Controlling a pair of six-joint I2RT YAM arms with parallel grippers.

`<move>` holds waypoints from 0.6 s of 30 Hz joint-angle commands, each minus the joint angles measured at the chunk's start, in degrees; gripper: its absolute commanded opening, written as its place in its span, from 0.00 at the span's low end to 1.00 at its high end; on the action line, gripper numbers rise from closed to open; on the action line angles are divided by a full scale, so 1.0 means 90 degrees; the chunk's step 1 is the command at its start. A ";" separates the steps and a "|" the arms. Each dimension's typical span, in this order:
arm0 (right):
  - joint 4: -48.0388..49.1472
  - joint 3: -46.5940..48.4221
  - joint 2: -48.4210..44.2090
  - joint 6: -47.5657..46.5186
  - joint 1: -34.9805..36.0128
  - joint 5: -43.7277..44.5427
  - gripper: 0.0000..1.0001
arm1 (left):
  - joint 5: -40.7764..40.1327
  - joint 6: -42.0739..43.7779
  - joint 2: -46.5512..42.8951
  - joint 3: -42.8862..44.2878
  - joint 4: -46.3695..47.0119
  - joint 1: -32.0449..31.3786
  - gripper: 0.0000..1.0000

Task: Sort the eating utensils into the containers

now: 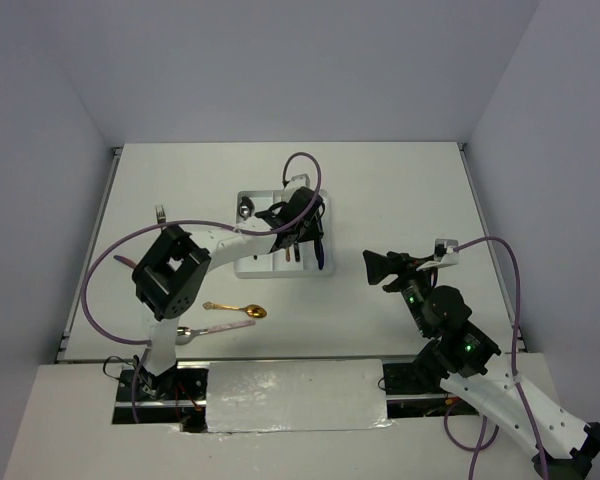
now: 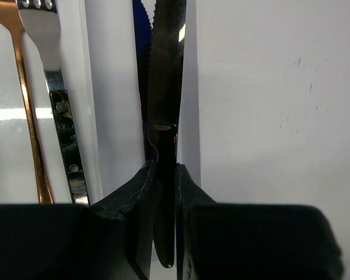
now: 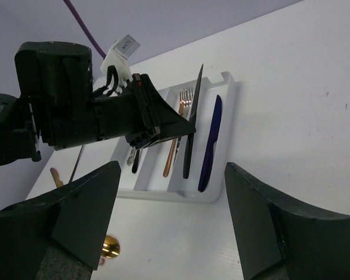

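The white tray lies mid-table. My left gripper hangs over its right side, shut on a black knife, which is held lengthwise just above a dark blue knife in the right compartment. A copper fork and a silver fork lie in the middle compartment. A silver spoon lies in the left compartment. A gold spoon and a silver spoon with a pink handle lie on the table near the left arm. My right gripper is open and empty, right of the tray.
A silver utensil lies at the far left of the table, and a purplish one shows under the left arm's cable. The right wrist view shows the tray, the held knife and the gold spoon's bowl.
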 commanded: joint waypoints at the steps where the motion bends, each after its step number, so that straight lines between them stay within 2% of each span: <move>1: 0.0046 -0.0032 -0.0024 -0.0013 0.0012 0.0132 0.80 | -0.0006 -0.0080 0.0131 0.0128 0.0313 -0.0034 0.00; 7: 0.0056 -0.0042 -0.0015 -0.0013 0.0002 0.0112 0.80 | -0.0123 -0.0149 0.0092 -0.0096 0.0401 -0.0053 0.00; 16: 0.0046 -0.0071 -0.0053 -0.0003 0.0012 0.0112 0.80 | -0.0084 -0.0110 0.0404 0.0216 0.0138 -0.0053 0.00; 18: 0.0046 -0.0081 -0.0073 0.0007 0.0012 0.0112 0.80 | -0.0074 -0.0129 0.0443 0.0256 0.0108 -0.0053 0.04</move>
